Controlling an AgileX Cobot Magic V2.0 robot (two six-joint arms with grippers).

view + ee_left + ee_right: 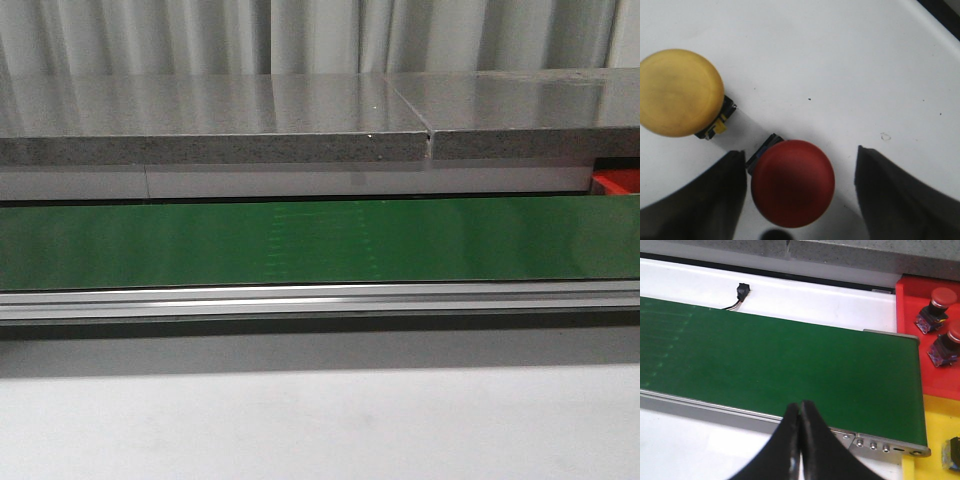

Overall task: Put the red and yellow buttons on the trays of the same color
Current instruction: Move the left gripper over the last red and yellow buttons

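Observation:
In the left wrist view a red button [792,182] lies on the white table between the two fingers of my left gripper [799,153], which is open; one finger almost touches the cap and the other stands well clear. A yellow button [680,92] lies close beside it on the same surface. My right gripper [801,406] is shut on nothing, hovering over the near rail of the green belt. Beyond the belt's end sits the red tray [910,315] with two red buttons [940,297] [952,337], and next to it the yellow tray [930,440].
A green conveyor belt [320,240] runs across the front view, with a grey stone ledge [210,150] behind it. A sliver of the red tray [615,182] shows at the far right. A dark object [952,452] sits on the yellow tray's edge. A small black connector [742,290] lies behind the belt.

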